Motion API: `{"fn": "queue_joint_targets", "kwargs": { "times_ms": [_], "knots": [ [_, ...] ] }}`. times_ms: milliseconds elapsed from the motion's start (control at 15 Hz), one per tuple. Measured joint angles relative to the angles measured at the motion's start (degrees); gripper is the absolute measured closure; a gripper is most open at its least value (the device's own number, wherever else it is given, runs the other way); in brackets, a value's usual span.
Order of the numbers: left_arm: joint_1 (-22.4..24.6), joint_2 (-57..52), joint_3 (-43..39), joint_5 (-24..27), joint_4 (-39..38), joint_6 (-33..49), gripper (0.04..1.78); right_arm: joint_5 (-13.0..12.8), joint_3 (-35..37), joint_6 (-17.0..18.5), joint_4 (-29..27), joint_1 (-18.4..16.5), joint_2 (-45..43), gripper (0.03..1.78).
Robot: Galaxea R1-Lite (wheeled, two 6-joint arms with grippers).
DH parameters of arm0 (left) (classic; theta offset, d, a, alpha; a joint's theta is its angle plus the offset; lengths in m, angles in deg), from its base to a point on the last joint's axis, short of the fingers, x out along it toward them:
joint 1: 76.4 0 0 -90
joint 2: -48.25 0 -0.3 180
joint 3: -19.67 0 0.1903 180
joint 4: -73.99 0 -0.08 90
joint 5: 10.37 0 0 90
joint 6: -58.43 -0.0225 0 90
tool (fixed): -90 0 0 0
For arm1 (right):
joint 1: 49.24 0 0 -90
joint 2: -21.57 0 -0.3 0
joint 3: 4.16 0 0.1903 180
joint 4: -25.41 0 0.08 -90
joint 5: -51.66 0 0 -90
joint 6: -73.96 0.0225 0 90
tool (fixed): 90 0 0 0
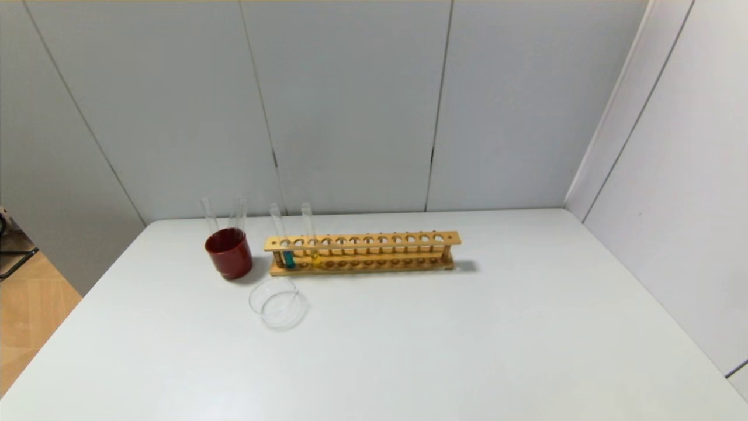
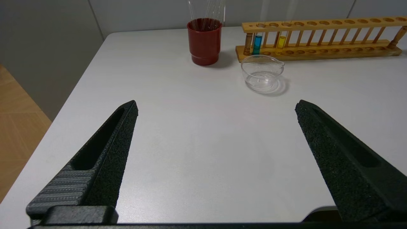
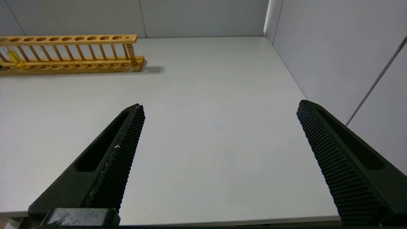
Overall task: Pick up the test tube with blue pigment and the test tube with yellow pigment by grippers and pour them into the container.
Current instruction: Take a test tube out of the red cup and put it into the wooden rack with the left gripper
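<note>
Left gripper (image 2: 216, 106): two long black tapered fingers (image 2: 105, 152), rough grainy pad surface, elongated slot recess in each outer face, ribbed grey section near base, black crossbar at root.

Right gripper (image 3: 221, 106): same shape; finger (image 3: 343, 162) pads w/ fine diamond-grid knurling, slot recesses, small pale scuffs along one finger edge.

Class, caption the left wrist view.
Open left pincer faces blue tube, yellow tube and glass dish.

- Looks like a lab test cell to me.
- White bench (image 1: 409, 351) boxed in by plain grey partition panels (image 1: 350, 105).
- Wooden test tube rack (image 1: 362, 252) and glass dish (image 1: 279, 302) on it.
- Spare tubes in a red cup (image 1: 228, 252).
</note>
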Motion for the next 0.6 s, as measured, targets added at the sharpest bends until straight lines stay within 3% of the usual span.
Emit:
{"fn": "queue_joint_targets", "kwargs": {
  "times_ms": [600],
  "knots": [
    [0.00,0.00,0.00,-0.09,0.00,-0.35,0.07,-0.02,0.00,0.00,0.00,0.00,0.00,0.06]
  ]
}}
